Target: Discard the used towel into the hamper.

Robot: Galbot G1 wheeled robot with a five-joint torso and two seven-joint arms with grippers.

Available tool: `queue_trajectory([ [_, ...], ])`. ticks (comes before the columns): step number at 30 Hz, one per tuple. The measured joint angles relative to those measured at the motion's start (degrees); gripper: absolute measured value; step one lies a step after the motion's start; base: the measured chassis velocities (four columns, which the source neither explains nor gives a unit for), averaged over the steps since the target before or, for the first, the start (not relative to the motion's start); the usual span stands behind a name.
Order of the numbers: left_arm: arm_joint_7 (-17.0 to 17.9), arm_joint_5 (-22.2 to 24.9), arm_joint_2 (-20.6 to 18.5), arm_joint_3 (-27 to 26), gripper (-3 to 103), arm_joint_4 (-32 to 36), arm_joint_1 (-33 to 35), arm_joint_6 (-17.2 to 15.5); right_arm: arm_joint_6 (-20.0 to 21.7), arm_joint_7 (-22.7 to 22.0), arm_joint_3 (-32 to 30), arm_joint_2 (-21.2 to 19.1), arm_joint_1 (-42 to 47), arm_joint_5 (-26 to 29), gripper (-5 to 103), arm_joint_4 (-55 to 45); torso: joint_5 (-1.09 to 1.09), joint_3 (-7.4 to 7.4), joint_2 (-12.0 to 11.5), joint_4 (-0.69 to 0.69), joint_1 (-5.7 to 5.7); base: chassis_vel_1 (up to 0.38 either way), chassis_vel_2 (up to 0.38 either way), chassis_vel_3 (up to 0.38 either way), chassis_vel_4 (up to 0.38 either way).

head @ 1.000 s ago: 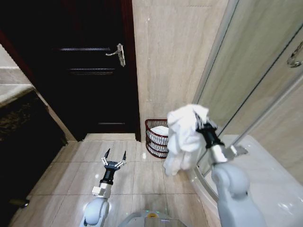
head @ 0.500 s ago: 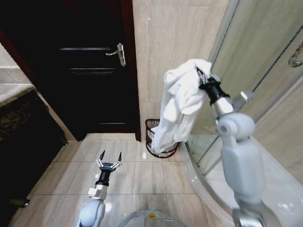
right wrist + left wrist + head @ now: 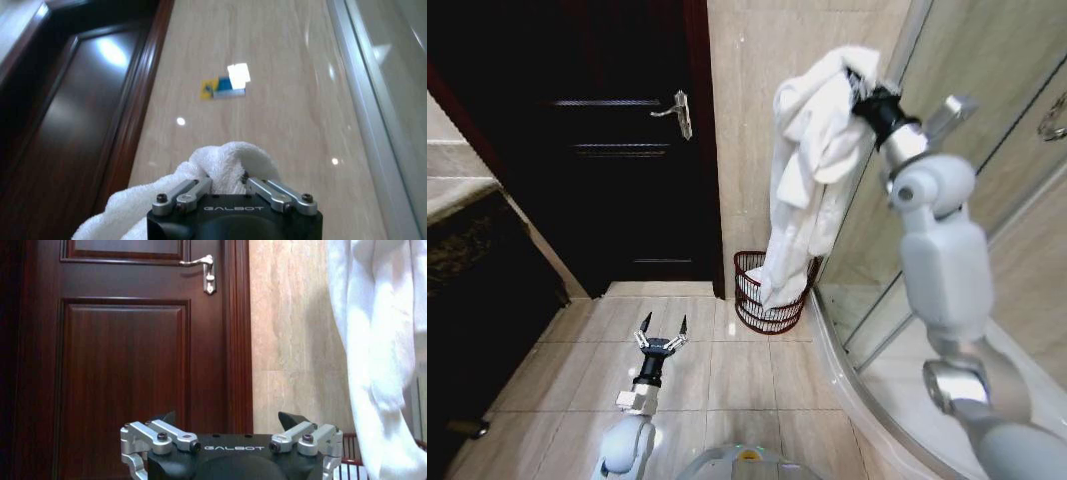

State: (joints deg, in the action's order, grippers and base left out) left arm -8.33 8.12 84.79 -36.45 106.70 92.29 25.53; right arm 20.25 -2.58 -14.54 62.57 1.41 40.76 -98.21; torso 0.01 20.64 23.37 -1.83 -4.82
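- The right pincer (image 3: 859, 82) is raised high beside the beige stone wall (image 3: 777, 120), clenched on the top of a crumpled white terry towel (image 3: 812, 170).
- In the right wrist view the pincer (image 3: 229, 181) has both fingers pressed into a bunched fold of the towel (image 3: 227, 160).
- The towel hangs down in long folds, its lower end dangling at the rim of the small round reddish-brown wire hamper (image 3: 762, 312).
- The hamper stands on the tiled floor (image 3: 717, 370) in the corner between the dark wooden door (image 3: 617, 150) and the glass shower enclosure (image 3: 947, 200).
- White fabric lies inside the hamper.
- The left pincer (image 3: 662, 330) is low over the floor, well apart from the hamper, fingers spread and grasping nothing.
- In the left wrist view that pincer (image 3: 230, 417) faces the door, with the towel (image 3: 380, 340) hanging off to one side.
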Motion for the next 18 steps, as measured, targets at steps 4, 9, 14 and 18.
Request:
queue_trajectory([
  [4, 0.0, 0.3, -0.3, -0.2, 100, -0.3, -0.2, 0.0, 0.5, -0.3, 1.3, 0.7, -4.8, 0.5, 9, 2.1, -0.02, -0.01, 0.0, -0.01, 0.01, 0.000, 0.000, 0.000, 0.000],
  [9, -0.1, 1.1, -0.7, -0.1, 100, -0.4, -0.9, 0.0, 1.2, -0.5, 2.8, 3.0, -10.7, -0.5, 9, 7.5, -0.02, -0.03, 0.0, -0.01, 0.02, 0.000, 0.000, 0.000, 0.000],
  [14, -0.3, 1.2, -0.7, 0.1, 100, -0.7, -1.2, 0.0, 1.0, -0.6, 3.7, 3.8, -9.9, -1.6, 9, 9.8, -0.01, -0.02, 0.0, -0.01, 0.01, 0.000, 0.000, 0.000, 0.000],
  [18, -0.4, 1.3, -0.7, 0.0, 100, -0.8, -1.2, 0.3, -0.5, -0.1, 4.0, 4.0, 1.0, -5.7, 9, 9.5, 0.02, -0.03, -0.1, 0.00, 0.01, 0.000, 0.000, 0.000, 0.000],
])
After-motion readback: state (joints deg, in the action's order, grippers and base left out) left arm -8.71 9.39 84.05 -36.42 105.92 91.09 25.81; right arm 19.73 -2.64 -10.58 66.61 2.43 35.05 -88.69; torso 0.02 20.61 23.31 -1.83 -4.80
